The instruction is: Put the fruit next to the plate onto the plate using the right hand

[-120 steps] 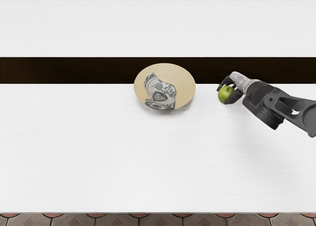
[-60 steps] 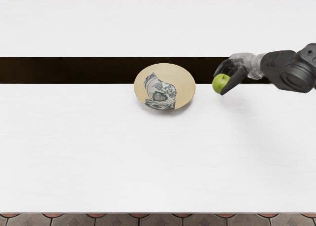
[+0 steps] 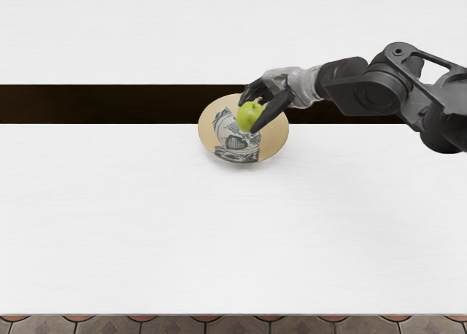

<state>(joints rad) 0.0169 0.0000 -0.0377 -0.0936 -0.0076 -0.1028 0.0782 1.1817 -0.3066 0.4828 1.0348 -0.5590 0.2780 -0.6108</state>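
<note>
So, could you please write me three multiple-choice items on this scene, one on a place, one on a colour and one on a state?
1. Where does the fruit show?
A. Within the outline of the plate
B. Right of the plate, apart from it
C. Left of the plate, apart from it

2. What colour is the fruit?
A. Red
B. Orange
C. Green

3. What is the right hand doing?
A. Spread open, holding nothing
B. Grasping the fruit
C. Resting flat beside the plate

Answers: 1 A, the fruit overlaps the plate's patterned middle; 2 C, its skin is plainly yellow-green; 3 B, dark fingers curl around the fruit.
</note>
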